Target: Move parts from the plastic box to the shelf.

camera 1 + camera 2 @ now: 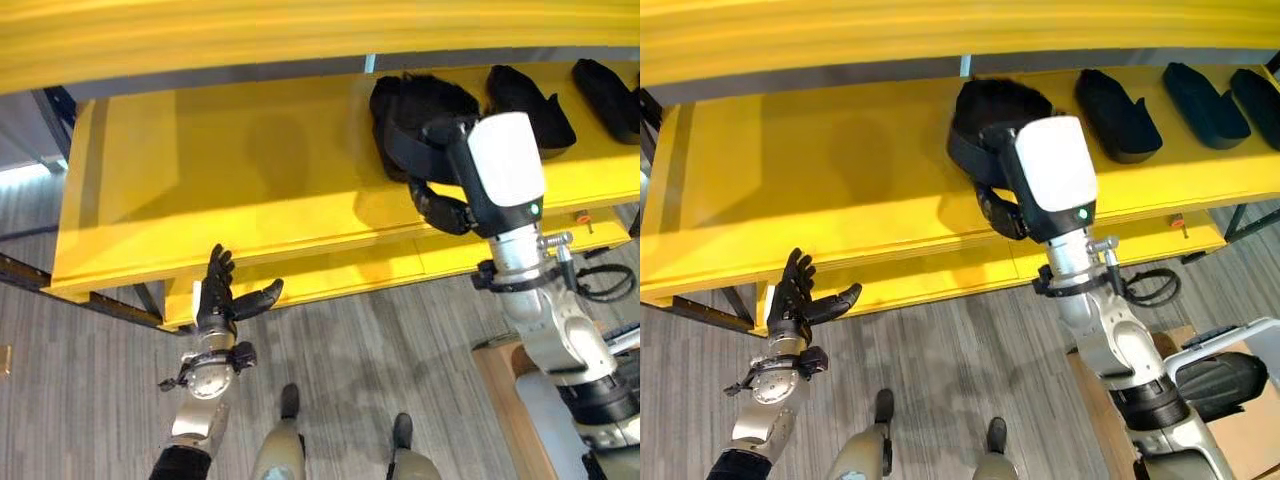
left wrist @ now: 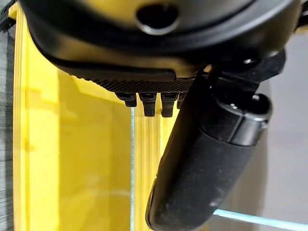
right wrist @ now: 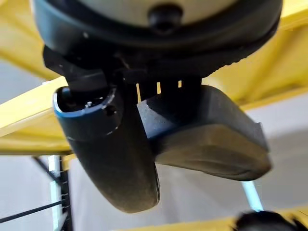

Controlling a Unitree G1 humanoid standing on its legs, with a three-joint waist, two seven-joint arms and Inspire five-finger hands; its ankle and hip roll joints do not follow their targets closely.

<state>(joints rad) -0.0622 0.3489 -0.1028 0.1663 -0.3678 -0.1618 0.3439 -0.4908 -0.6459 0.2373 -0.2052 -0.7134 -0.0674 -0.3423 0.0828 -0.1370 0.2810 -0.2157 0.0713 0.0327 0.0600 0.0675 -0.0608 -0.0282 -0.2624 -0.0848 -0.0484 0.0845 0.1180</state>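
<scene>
Step in hand: the right hand [image 1: 1002, 212] is up at the yellow shelf [image 1: 840, 170], setting down a black part [image 1: 985, 125]; this looks like the placing stage, not yet released.

Right fingers: curled round the black part; the right wrist view shows the thumb and the fingers [image 3: 159, 89] closed on a dark, smooth-edged block.

Where the part is: in the air above the shelf board, in front of the left end of a row, with the right hand against its near edge. It does not rest on the board yet.

Other parts: two more black parts [image 1: 1118, 115] and [image 1: 1205, 105] lie further right on the same board, spaced apart, and a third shows at the right edge.

Left hand [image 1: 215, 300]: held low in front of the shelf's near edge, fingers straight and spread, thumb out to the side, carrying nothing.

How the part should handle: it looks like moulded plastic, stiff, fairly light, with a matt skin that should not slip much; probably not fragile.

Where to hold: across its narrower width, thumb on one long side and fingers on the other, as now.

Risk: letting go while it overhangs the near edge could tip it off.
</scene>
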